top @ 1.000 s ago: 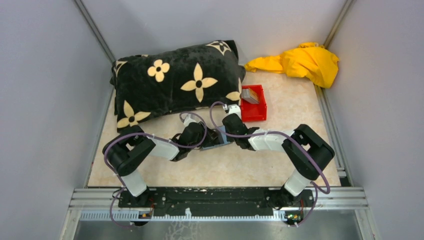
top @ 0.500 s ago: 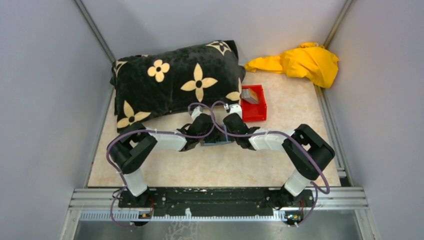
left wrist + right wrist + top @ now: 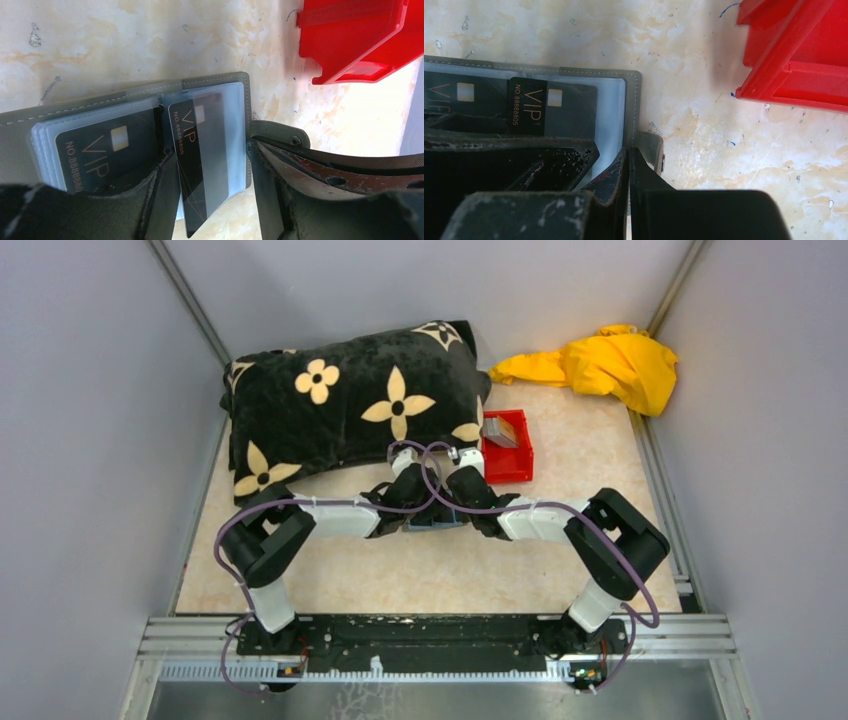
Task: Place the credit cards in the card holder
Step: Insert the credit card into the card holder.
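Observation:
The grey card holder [image 3: 433,524] lies open on the table between both grippers, its clear sleeves showing in the left wrist view [image 3: 215,82]. My right gripper [image 3: 629,156] [image 3: 455,510] is shut on the holder's right edge [image 3: 635,100]. A black VIP credit card [image 3: 200,165] [image 3: 526,107] sits slanted and partly inside a sleeve, one corner sticking out. My left gripper [image 3: 212,195] [image 3: 415,508] stands open around it, and the left finger's edge looks to touch the card. Another black card [image 3: 100,150] is in the neighbouring sleeve. More cards [image 3: 500,430] stand in the red bin.
The red bin [image 3: 510,465] [image 3: 360,40] [image 3: 804,55] stands just right of the holder. A black pillow with cream flowers [image 3: 350,405] fills the back left. A yellow cloth [image 3: 600,365] lies at the back right. Grey walls close the sides.
My left gripper has shifted only a little and still sits beside the right gripper over the holder. The right arm has stayed where it was.

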Robot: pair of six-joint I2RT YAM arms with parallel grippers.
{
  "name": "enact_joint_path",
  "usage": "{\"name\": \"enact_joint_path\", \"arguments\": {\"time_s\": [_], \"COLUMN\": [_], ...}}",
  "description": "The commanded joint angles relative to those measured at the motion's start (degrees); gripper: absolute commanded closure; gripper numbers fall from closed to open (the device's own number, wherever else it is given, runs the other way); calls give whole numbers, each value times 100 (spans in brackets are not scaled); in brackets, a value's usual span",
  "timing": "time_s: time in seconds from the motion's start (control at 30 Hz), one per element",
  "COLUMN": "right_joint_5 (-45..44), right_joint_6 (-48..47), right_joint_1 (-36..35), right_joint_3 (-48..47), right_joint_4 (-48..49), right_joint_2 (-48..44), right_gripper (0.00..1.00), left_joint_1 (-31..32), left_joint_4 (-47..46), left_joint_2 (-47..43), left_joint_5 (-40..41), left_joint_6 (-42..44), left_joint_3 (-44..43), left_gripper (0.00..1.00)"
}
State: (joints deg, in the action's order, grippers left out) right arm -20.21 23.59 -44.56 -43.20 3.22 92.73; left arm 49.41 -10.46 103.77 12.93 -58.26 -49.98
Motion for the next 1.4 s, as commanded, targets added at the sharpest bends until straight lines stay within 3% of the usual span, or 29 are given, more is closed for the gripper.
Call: {"name": "enact_joint_path", "arguments": {"time_s": [0.0, 0.3, 0.87, 1.37], "right_joint_5": [440, 493, 639, 766], "right_joint_6": [110, 134, 152, 121], "right_joint_1": [-34, -42, -36, -41], "right_joint_3": [-162, -152, -178, -197], "right_joint_4": [101, 116, 187, 230], "right_joint_2": [147, 140, 381, 380], "right_gripper": [100, 100, 100, 100], "left_joint_1": [80, 78, 71, 57], "left_joint_4": [2905, 3363, 3836, 3937], "left_joint_2": [775, 155, -405, -910], "left_joint_5": [50, 472, 482, 488], "left_joint_6": [488, 446, 329, 149], "left_joint_3": [664, 695, 491, 405], "left_gripper": [36, 28, 17, 16]}}
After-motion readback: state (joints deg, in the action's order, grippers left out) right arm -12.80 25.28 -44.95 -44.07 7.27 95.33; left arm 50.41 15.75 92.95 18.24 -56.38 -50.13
